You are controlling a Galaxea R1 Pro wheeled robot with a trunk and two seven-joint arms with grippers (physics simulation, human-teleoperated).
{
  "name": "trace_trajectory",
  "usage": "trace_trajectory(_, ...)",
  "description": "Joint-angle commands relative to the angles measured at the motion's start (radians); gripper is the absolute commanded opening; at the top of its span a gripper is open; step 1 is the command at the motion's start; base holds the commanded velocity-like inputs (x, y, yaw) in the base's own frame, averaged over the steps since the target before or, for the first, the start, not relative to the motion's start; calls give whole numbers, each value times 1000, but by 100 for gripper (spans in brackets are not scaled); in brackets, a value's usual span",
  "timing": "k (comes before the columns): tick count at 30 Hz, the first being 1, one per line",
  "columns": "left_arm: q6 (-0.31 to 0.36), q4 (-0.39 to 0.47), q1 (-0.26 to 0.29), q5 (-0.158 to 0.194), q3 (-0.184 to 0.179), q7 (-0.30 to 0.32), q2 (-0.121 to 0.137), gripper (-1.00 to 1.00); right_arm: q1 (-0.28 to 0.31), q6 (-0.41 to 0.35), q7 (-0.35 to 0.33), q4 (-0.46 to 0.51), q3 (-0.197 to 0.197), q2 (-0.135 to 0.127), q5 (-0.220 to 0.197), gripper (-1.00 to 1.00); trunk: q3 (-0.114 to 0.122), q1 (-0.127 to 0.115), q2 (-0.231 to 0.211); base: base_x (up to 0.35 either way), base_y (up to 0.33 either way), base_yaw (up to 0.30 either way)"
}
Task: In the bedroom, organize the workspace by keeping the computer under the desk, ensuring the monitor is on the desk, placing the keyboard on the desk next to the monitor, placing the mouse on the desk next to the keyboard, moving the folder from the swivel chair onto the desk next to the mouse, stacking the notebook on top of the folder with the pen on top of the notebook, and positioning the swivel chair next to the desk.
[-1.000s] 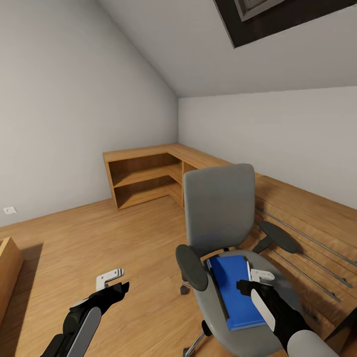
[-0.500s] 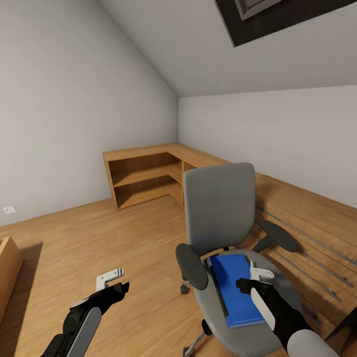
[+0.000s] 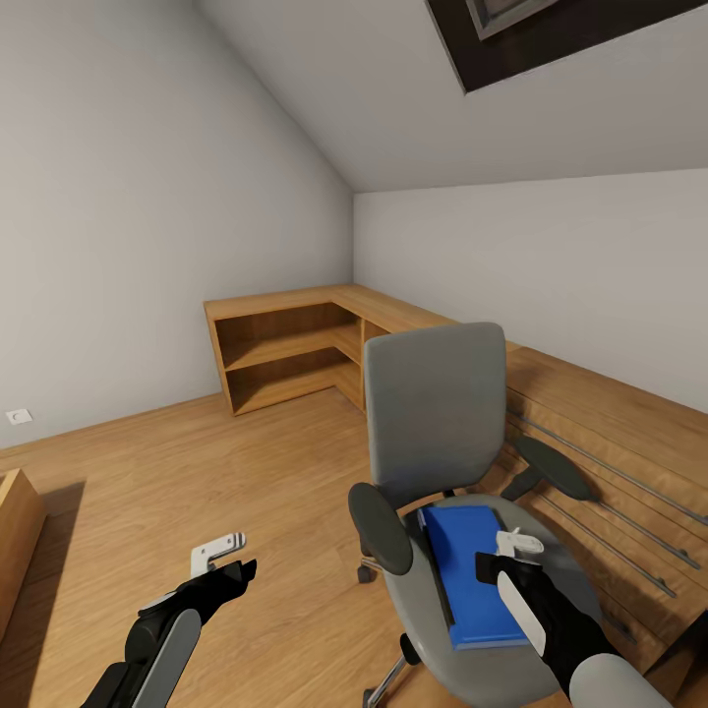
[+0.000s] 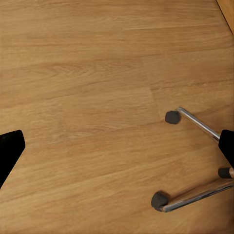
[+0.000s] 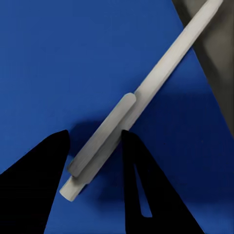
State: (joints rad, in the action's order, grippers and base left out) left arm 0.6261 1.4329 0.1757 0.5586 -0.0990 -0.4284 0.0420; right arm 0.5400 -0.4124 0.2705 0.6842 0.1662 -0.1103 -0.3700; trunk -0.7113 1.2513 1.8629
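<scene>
The swivel chair [image 3: 433,403], grey with black armrests, stands on the wood floor with the blue folder [image 3: 462,570] flat on its seat. In the right wrist view the white pen [image 5: 146,92] lies diagonally on the folder [image 5: 73,58]. My right gripper [image 5: 95,146] has closed in on the pen's clip end, one black finger on each side. In the head view that gripper [image 3: 506,551] sits at the folder's right edge. My left gripper [image 3: 224,556] hangs open above the bare floor, left of the chair. Its wrist view shows the chair's chrome base [image 4: 195,124].
Low wooden corner shelving [image 3: 285,354] lines the far walls. A wooden slatted surface [image 3: 610,433] runs along the right wall behind the chair. A wooden block [image 3: 15,531] stands at the left edge. A skylight [image 3: 551,29] is set in the sloped ceiling.
My right gripper has dropped slightly onto the folder's right edge, covering the pen in the head view. The folder has shifted a little to the right. The left arm is still.
</scene>
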Motion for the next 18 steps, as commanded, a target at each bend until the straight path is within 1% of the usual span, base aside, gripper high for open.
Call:
trace_trajectory(1,1,1,1,11,-2,-10,1,100,0,-3,10,-11,7,-2,-17,-100,-1,0,0,0,0,0)
trace_trajectory(18,1,1,1,12,-3,-10,1,100,0,-3,10,-11,7,-2,-17,-100,-1,0,0,0,0,0)
